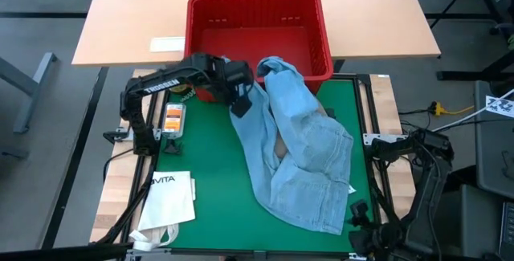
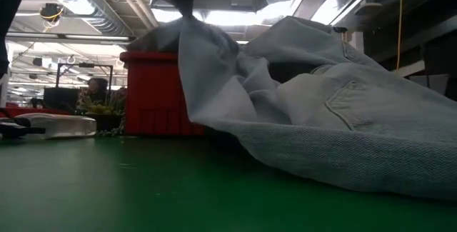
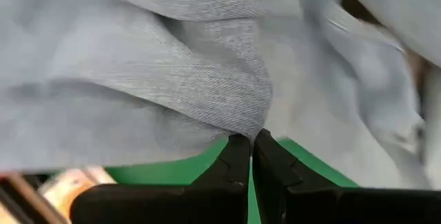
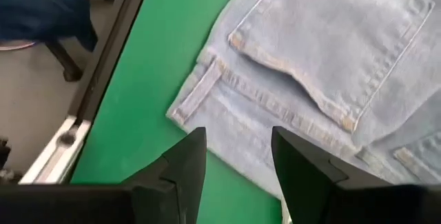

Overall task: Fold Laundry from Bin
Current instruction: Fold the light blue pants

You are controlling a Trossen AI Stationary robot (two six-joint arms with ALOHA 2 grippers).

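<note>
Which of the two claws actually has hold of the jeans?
The left end effector, pinched shut on the jeans beside the bin; the right hangs open.

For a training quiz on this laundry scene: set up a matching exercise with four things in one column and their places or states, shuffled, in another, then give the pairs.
Things:
1. light blue jeans
2. red bin
3. left gripper
4. right gripper

Places or states:
A. open, above the mat by the waistband
B. spread across the green mat, one end draped on the bin's front rim
C. shut on a fold of denim
D. at the mat's far edge

Pairs: 1-B, 2-D, 3-C, 4-A
</note>
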